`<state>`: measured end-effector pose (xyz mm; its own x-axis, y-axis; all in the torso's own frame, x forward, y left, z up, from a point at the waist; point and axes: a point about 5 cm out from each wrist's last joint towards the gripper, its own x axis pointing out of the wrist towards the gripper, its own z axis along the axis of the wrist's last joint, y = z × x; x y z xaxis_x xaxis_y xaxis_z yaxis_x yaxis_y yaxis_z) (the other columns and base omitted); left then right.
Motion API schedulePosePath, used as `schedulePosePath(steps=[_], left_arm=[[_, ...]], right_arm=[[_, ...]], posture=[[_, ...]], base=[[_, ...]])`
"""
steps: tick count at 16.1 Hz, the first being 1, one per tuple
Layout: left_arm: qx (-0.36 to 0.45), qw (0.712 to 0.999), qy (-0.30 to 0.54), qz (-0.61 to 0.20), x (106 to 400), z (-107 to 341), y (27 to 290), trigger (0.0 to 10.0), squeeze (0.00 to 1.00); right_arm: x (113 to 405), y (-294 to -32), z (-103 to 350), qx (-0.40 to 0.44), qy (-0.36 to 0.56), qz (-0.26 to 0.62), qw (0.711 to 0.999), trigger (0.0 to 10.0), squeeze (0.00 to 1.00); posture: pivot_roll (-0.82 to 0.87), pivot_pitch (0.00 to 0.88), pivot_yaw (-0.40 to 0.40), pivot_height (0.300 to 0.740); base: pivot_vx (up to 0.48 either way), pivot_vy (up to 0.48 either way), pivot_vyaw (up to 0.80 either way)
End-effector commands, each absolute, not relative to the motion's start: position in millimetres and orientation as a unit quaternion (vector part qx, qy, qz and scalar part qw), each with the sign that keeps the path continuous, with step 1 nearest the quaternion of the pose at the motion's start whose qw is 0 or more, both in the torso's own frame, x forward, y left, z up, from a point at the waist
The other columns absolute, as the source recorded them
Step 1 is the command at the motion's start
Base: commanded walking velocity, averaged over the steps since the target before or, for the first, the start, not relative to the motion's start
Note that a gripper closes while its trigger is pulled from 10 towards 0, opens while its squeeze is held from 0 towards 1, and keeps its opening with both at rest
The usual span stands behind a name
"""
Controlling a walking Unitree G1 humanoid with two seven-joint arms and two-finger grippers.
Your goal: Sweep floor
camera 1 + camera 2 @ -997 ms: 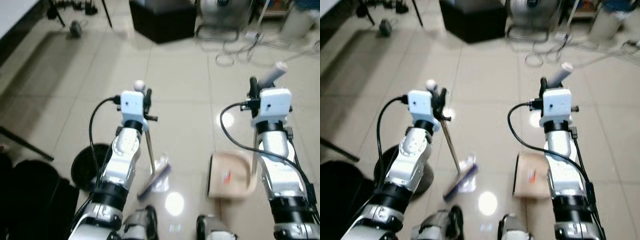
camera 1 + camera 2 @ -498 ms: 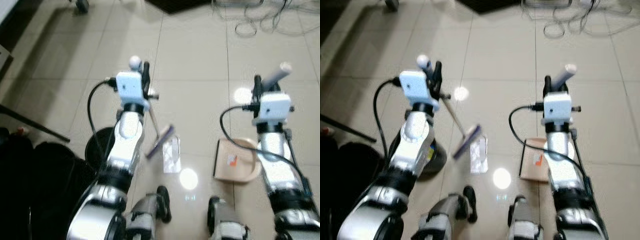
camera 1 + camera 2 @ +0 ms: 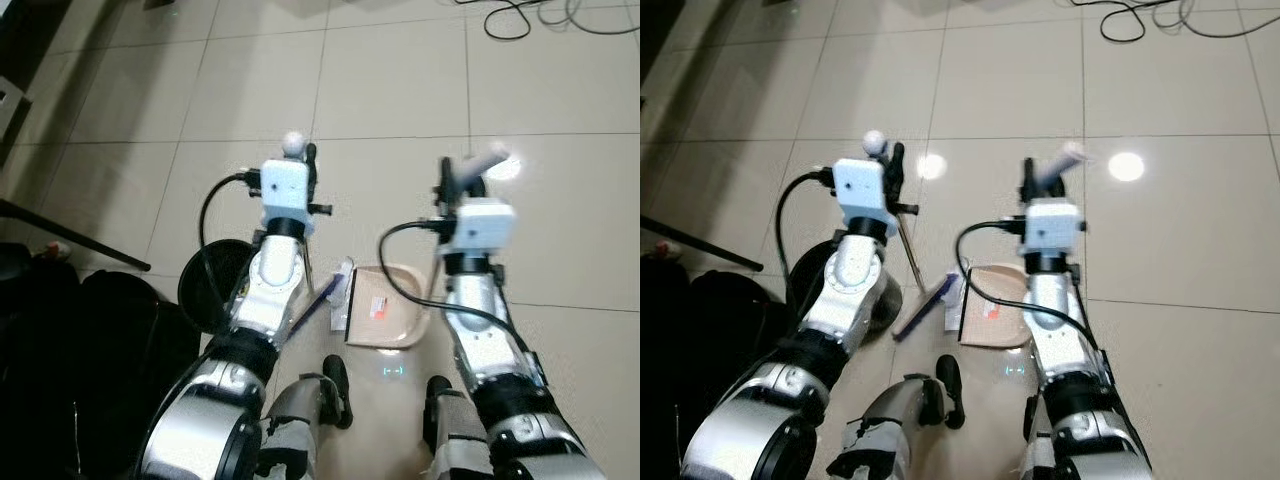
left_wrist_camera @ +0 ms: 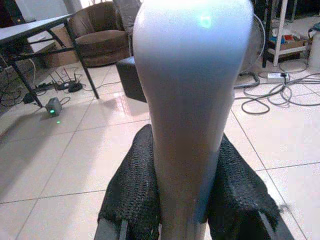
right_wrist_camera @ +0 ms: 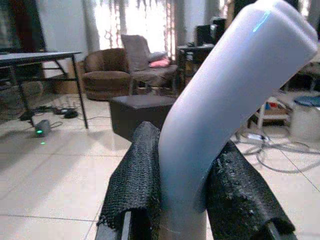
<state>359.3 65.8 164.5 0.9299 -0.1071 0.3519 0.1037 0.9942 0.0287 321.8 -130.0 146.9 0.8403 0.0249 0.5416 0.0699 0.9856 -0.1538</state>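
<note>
Left gripper clenches the broom handle. Right gripper grasps the dustpan handle, well above the brush.

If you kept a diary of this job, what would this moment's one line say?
left gripper: shut on broom handle | right gripper: shut on dustpan handle | broom head beside dustpan | wrapper at dustpan mouth

The left gripper has its two black mesh-covered fingers clamped on a pale rounded handle — probably the broom's. Behind: tiled floor, brown armchair, table, tangled cables.
</note>
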Motion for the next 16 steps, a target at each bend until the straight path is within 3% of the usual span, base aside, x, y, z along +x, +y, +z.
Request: schedulePosePath(steps=[1, 9, 16], left_arm=[[0.003, 0.981, -0.186, -0.046, 359, 164, 64, 10.0, 0.0], [-0.01, 0.982, -0.187, -0.023, 368, 173, 61, 10.0, 0.0], [-0.044, 0.987, -0.152, -0.007, 367, 162, 56, 10.0, 0.0]], right_arm=[[318, -122, 141, -0.091, -0.283, 0.0, 0.955, 10.0, 0.0], [314, -141, 145, -0.164, -0.301, -0.005, 0.939, 10.0, 0.0], [315, -125, 134, -0.16, -0.276, 0.016, 0.948, 10.0, 0.0]], posture=[[0.14, 0.402, 0.244, 0.74], [0.11, 0.404, 0.236, 0.74], [0.07, 0.411, 0.202, 0.74]], base=[[0.0, 0.0, 0.0], [0.0, 0.0, 0.0], [0.0, 0.0, 0.0]])
